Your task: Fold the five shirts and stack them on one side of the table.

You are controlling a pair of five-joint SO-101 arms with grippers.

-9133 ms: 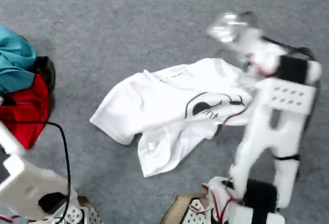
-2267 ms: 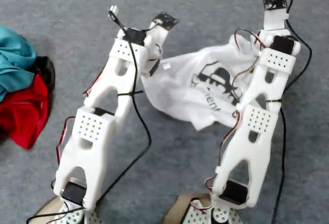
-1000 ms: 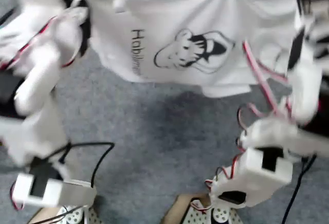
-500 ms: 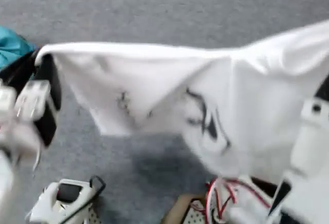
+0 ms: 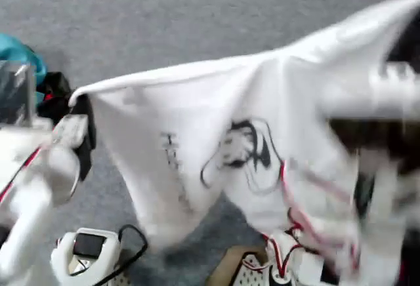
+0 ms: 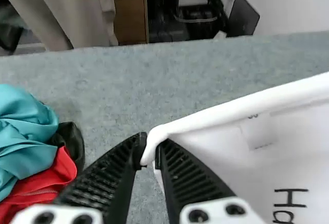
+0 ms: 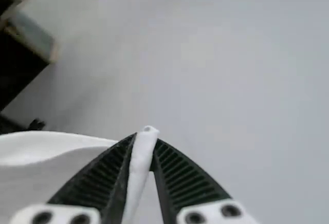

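One white shirt [image 5: 230, 135] hangs above the counter [image 5: 164, 30]. The left claw [image 6: 148, 149] pinches its left corner, the right claw [image 7: 141, 149] its upper-right corner. Three garments lie at left edge: teal [image 6: 20, 121], black [image 6: 69, 136], red [image 6: 36, 183].

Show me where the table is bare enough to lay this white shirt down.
The far strip of the grey table is bare, beyond the raised white printed shirt. Crowded: the left edge, with the teal, black and red clothes pile.

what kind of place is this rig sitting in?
Probably an indoor lab or workroom set up as a robot test bench: a grey felt-topped table, a shirt stretched between the left tool and right tool, a clothes pile at the table's side, and a wood panel behind.
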